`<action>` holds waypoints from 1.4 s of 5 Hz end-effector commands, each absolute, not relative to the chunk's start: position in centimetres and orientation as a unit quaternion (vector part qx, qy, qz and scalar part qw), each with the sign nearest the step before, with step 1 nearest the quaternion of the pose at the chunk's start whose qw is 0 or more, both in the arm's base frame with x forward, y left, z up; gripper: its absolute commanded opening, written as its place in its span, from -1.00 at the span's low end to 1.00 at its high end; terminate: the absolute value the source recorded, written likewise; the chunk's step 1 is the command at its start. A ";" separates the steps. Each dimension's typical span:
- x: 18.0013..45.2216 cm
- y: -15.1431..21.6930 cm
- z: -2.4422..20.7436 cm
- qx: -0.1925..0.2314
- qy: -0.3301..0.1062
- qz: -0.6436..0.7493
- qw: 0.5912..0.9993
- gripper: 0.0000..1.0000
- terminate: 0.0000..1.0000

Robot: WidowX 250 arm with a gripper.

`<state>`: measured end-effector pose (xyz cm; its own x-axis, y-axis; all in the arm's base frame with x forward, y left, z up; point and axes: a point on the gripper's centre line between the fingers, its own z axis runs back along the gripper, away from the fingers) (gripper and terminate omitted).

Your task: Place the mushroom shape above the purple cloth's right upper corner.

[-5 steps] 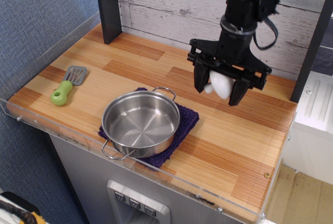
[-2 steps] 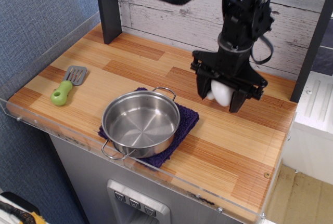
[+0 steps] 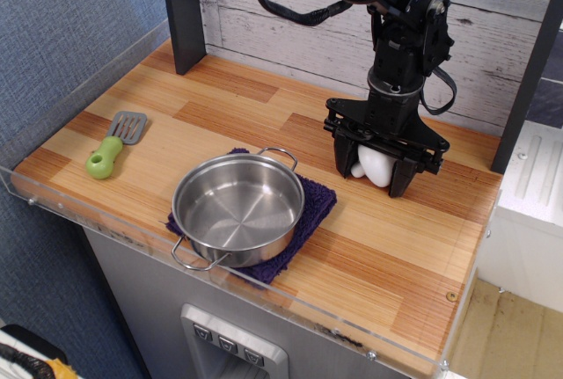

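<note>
**Mushroom held low over the counter, beyond the cloth's far right corner**

The black gripper [image 3: 373, 170] stood low over the wooden counter [image 3: 387, 238], its two fingers pointing down and closed on the mushroom shape [image 3: 376, 165]. The white toy showed between the fingers, its rounded body filling the gap, with a smaller white lobe bulging toward the left finger. The fingertips [image 3: 398, 188] were at or just above the wood; whether the toy itself touched the surface could not be told from this view.

The purple cloth [image 3: 318, 202] lay toward the front of the counter, mostly covered by the steel pot [image 3: 237, 209] sitting on it. Only the cloth's edges and its right and front corners showed around the pot. The gripper and mushroom were to the right of and behind the cloth's upper right corner, near it but not over the fabric, with bare wood between them.

A spatula [image 3: 114, 144] with a green handle and grey slotted blade lay well apart near the counter's left edge. A clear plastic lip [image 3: 220, 265] ran along the front edge. Behind the counter rose a whitewashed plank wall [image 3: 290, 10] and a dark upright post [image 3: 182, 11].

No brand, label or readable writing showed on any object.
</note>
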<state>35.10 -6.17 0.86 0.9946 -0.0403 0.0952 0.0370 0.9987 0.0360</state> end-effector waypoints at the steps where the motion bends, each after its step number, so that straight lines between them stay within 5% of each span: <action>1: 34.7 -6.0 2.6 -0.005 -0.050 -0.024 0.998 1.00 -1.00; 3: 33.9 -5.6 10.7 -0.017 -0.080 0.001 0.997 1.00 -1.00; 4: 33.8 -4.4 14.1 -0.020 -0.061 0.014 0.998 1.00 -1.00; 6: 32.8 -2.3 16.8 0.000 -0.053 0.023 0.998 1.00 -1.00; 7: 32.3 -2.1 18.1 0.006 -0.084 0.010 0.996 1.00 -1.00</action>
